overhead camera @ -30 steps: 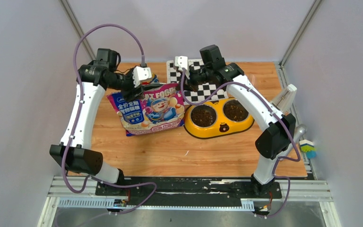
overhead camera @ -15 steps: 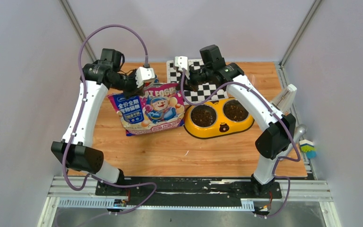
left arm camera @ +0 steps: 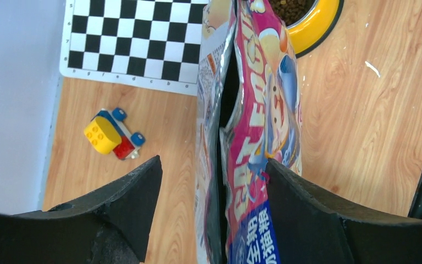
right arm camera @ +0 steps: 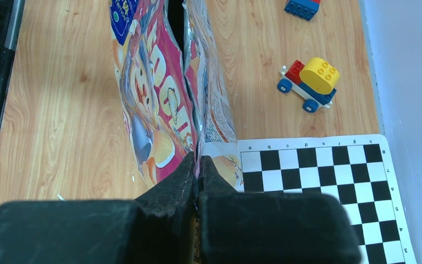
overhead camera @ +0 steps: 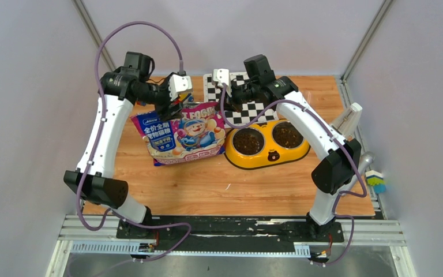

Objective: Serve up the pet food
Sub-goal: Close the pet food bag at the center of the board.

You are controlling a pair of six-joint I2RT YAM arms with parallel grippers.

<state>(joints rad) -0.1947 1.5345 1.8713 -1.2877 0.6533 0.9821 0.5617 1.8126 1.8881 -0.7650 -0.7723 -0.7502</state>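
I see the cat food bag (overhead camera: 184, 134) standing upright on the worktop (overhead camera: 207, 184), just left of the yellow double bowl (overhead camera: 271, 156), its printed front facing the arm bases. Both steel cups hold dark brown kibble (overhead camera: 248, 140).

On my left wrist view, the left jaws stand wide open on either side of the bag's top edge (left arm camera: 258, 110). The bag's mouth gapes a little between them and sits nearer the right-hand finger (left arm camera: 302, 209). On my right wrist view, the right jaws are pinched tight on the bag's top corner (right arm camera: 154, 93), with no gap between the fingers (right arm camera: 170, 187).

Behind the bag lie a checkerboard sheet (left arm camera: 132, 38) and a small toy car of bricks (left arm camera: 112, 133).
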